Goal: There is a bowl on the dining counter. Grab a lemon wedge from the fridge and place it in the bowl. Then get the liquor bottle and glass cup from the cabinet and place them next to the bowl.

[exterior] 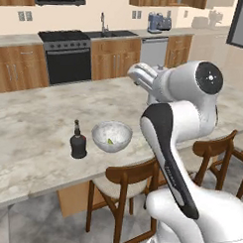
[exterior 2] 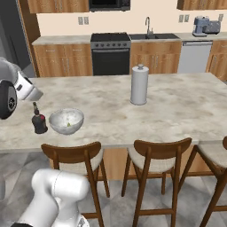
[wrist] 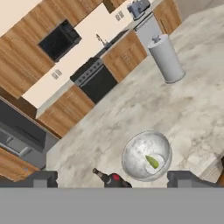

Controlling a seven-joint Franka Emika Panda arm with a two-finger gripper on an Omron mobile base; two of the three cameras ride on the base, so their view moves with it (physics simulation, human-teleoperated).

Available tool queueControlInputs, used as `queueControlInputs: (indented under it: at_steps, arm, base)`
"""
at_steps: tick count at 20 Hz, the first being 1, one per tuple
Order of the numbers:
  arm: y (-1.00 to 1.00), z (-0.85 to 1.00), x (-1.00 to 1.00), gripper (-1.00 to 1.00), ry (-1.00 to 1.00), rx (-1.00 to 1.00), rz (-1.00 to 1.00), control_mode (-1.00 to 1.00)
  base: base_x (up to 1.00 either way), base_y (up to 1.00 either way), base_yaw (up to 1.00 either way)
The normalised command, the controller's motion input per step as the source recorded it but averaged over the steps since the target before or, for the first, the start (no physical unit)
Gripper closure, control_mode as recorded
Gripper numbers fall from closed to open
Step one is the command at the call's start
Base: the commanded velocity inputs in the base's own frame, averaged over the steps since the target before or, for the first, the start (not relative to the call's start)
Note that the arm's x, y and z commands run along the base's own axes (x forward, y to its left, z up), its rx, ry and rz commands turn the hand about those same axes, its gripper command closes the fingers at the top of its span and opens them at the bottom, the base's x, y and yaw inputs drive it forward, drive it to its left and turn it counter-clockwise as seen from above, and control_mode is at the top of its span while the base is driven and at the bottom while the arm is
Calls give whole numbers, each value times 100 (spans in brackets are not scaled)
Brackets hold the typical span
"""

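On the marble dining counter (exterior: pixel 39 115) stands a white speckled bowl (exterior: pixel 101 130) (exterior 2: pixel 60 119) (wrist: pixel 131 153), and a yellow-green lemon wedge (exterior: pixel 110 141) (wrist: pixel 152 162) lies inside it. A dark liquor bottle (exterior: pixel 78 142) (exterior 2: pixel 39 120) (wrist: pixel 111 178) stands upright just left of the bowl, close to it but apart. In the hand view my gripper (wrist: pixel 113 179) hangs high above the bottle and bowl, open, with nothing between its fingertips (wrist: pixel 41 179). The glass cup is out of view.
A paper towel roll (exterior 2: pixel 139 84) (wrist: pixel 166 59) stands further along the counter to the right. Wooden stools (exterior: pixel 124 180) (exterior 2: pixel 159 148) line the near counter edge. Stove (exterior: pixel 68 54), sink and cabinets run along the back wall, and the dark fridge (exterior 2: pixel 9 35) stands at the far left.
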Motion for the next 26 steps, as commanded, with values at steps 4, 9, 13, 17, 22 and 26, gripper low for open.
queueControlInputs:
  at_steps: [4,9,13,17,22,26]
  arm:
    - [-50,-49,-71,-100,14,0,24,-100]
    - [-15,-35,-30,-100,17,-1,37,-100]
    - [0,-8,-1,-100,16,-11,43,-100]
    - [0,0,-15,-100,21,-28,24,-100]
    - [-6,3,-58,-100,7,-35,10,-100]
    - [-24,0,-60,-100,0,-33,1,-100]
  base:
    - [0,0,0]
    - [0,0,0]
    - [0,0,0]
    - [0,0,0]
    - [0,0,0]
    - [0,0,0]
